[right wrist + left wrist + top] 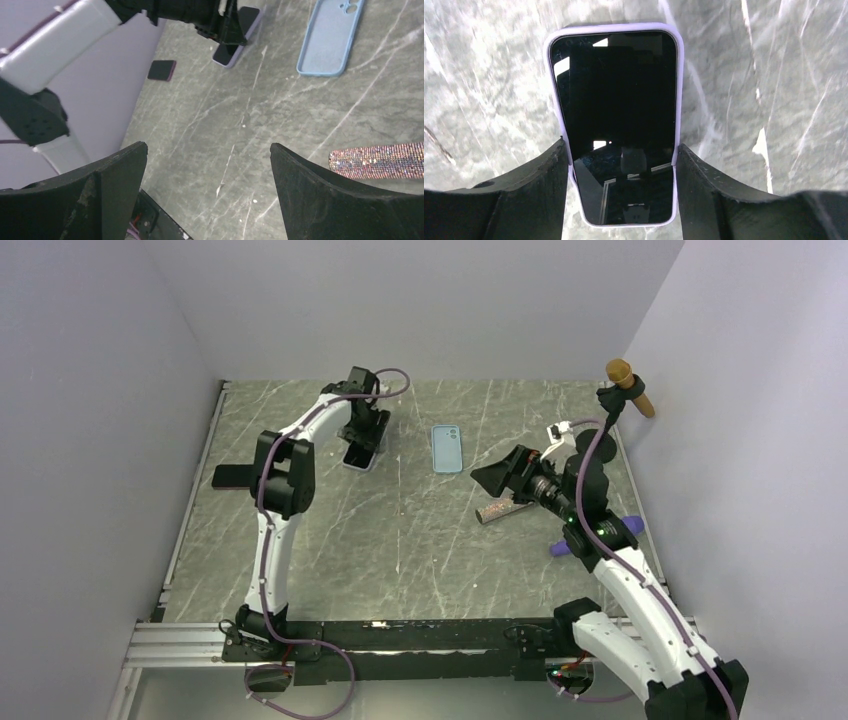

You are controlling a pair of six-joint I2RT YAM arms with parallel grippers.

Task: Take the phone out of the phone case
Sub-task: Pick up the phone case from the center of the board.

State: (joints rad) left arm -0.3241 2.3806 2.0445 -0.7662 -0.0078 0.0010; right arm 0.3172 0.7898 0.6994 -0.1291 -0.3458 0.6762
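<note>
Phone (pixel 358 461): far end hidden under left fingers (pixel 529 195); true grip on its sides unclear. Sparkly case (pixel 377 161) cut by right edge, blue case (pixel 330 40) by top edge. Purple thing (pixel 634 527) behind right arm (pixel 612 565): unidentifiable.

The right claw (pixel 207 150) gapes wide over the surface (pixel 210 115). Ahead-right lies a blue case (pixel 327 40); by its right finger, a glitter case (pixel 377 160); ahead, the left arm (pixel 190 12) covers a phone (pixel 230 54).
</note>
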